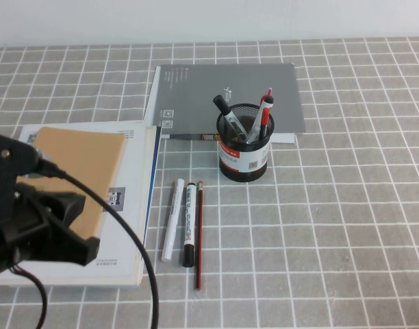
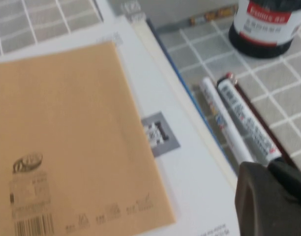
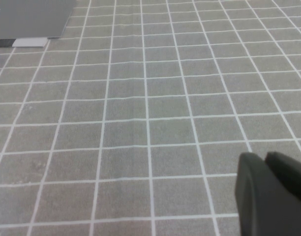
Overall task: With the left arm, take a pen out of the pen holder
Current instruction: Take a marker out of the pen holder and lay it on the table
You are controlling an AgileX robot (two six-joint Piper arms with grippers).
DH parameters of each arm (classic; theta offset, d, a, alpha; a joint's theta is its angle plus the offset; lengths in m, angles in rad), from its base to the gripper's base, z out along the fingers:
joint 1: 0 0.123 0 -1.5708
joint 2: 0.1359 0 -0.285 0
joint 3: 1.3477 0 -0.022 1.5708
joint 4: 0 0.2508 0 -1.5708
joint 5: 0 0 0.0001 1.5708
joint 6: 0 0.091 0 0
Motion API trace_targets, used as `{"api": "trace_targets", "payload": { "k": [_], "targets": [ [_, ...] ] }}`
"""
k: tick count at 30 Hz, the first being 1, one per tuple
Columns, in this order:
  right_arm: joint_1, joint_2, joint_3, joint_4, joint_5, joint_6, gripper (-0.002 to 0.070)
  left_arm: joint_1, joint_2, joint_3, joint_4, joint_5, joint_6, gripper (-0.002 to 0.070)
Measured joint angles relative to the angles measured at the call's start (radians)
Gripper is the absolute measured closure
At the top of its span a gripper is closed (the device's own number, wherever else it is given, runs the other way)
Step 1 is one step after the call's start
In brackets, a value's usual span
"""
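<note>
A black mesh pen holder (image 1: 244, 154) stands mid-table holding a black-capped marker (image 1: 228, 115) and a red pen (image 1: 265, 110). In front of it on the table lie a white marker (image 1: 172, 219), a black-and-white marker (image 1: 189, 223) and a thin red pencil (image 1: 199, 233). My left gripper (image 1: 90, 248) is at the near left above the white book (image 1: 131, 205), well short of the holder and shut on nothing. The left wrist view shows the left gripper (image 2: 269, 169), the two markers (image 2: 241, 120) and the holder's base (image 2: 268, 29). My right gripper (image 3: 266, 160) is shut over bare tiles.
A tan notebook (image 1: 83, 171) lies on the white book at the left. A grey book (image 1: 230, 89) lies behind the holder. The left arm's black cable (image 1: 137, 253) loops over the book's near corner. Grey tiled cloth covers the table's right half.
</note>
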Motion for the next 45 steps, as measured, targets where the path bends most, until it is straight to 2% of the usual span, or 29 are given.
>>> {"api": "trace_targets", "payload": {
  "k": [14,18,24,28,33,40,45],
  "targets": [
    [0.0,0.0,0.0,0.0,0.0,0.0,0.0689,0.0,0.012,0.002,0.02,0.088,0.0,0.0675],
    [0.0,0.0,0.0,0.0,0.0,0.0,0.0689,0.0,-0.013,0.052,0.103,0.095,-0.003,0.0675],
    [0.0,0.0,0.0,0.0,0.0,0.0,0.0689,0.019,-0.21,0.214,0.263,0.094,-0.213,0.0675],
    [0.0,0.0,0.0,0.0,0.0,0.0,0.0689,0.084,-0.377,0.335,0.282,0.027,-0.313,0.0675],
    [0.0,0.0,0.0,0.0,0.0,0.0,0.0689,0.226,-0.568,0.5,0.269,-0.149,-0.325,0.0675],
    [0.0,0.0,0.0,0.0,0.0,0.0,0.0689,0.405,-0.758,0.668,0.147,-0.379,-0.176,0.0675],
    [0.0,0.0,0.0,0.0,0.0,0.0,0.0689,0.446,-0.828,0.668,0.096,-0.365,-0.143,0.0675]
  ]
}}
